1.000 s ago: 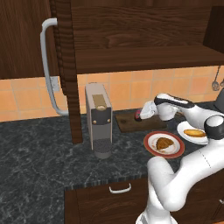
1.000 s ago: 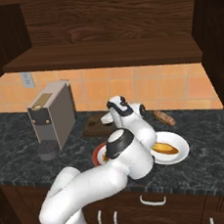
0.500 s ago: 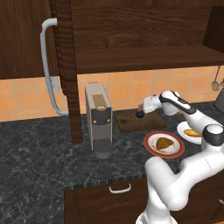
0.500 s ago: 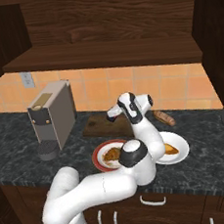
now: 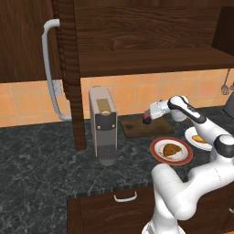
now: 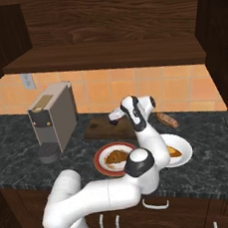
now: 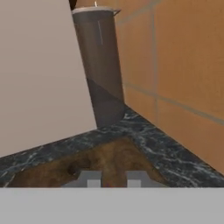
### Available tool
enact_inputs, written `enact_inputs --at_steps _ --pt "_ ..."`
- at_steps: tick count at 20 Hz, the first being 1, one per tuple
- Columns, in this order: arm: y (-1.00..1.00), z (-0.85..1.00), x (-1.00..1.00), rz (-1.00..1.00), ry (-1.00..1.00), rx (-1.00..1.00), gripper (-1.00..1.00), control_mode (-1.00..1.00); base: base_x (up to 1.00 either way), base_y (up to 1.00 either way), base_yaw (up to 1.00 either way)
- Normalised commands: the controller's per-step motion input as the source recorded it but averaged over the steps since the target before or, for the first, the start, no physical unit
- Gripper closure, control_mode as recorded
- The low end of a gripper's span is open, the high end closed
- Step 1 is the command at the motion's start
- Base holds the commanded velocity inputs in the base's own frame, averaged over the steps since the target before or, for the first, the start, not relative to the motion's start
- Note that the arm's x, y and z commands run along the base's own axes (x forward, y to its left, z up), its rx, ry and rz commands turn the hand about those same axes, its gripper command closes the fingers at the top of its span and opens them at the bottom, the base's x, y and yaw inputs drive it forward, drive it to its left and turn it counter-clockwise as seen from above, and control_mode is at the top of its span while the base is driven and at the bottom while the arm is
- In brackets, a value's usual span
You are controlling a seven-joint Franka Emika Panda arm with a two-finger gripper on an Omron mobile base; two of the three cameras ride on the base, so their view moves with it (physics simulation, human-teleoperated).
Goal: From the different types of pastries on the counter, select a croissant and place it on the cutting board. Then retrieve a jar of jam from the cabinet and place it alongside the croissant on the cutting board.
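Apparently over board [image 5: 132,131], 3 o'clock of coffee machine [image 5: 103,125], with gripper [image 5: 148,118] clamped on red jar [image 5: 146,121]. Keep level; leave room for croissant [image 5: 171,149].

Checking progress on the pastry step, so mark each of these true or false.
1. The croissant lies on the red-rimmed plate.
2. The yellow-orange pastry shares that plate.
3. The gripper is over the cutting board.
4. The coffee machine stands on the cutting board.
1. True: the croissant lies on the red-rimmed plate, not yet on the board.
2. False: the yellow-orange pastry sits on its own white plate, beside the red-rimmed one.
3. True: the gripper is shut and over the cutting board, near the tiled wall.
4. False: the coffee machine stands on the counter, next to the board.
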Motion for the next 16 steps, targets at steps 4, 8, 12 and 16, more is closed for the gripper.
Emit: enact_inputs --at_steps 4,8,12,16 --pt "0.27 -0.28 -0.30 0.00 0.06 0.00 1.00 -1.00 0.00 0.00 0.00" --pt "0.10 -0.35 -0.44 0.00 0.06 0.00 1.00 -1.00 0.00 0.00 0.00" --pt "0.00 -0.23 -0.42 0.00 0.00 0.00 1.00 -1.00 0.00 0.00 0.00" --pt "0.00 -0.19 -0.29 0.00 0.00 0.00 -1.00 -1.00 0.00 0.00 0.00"
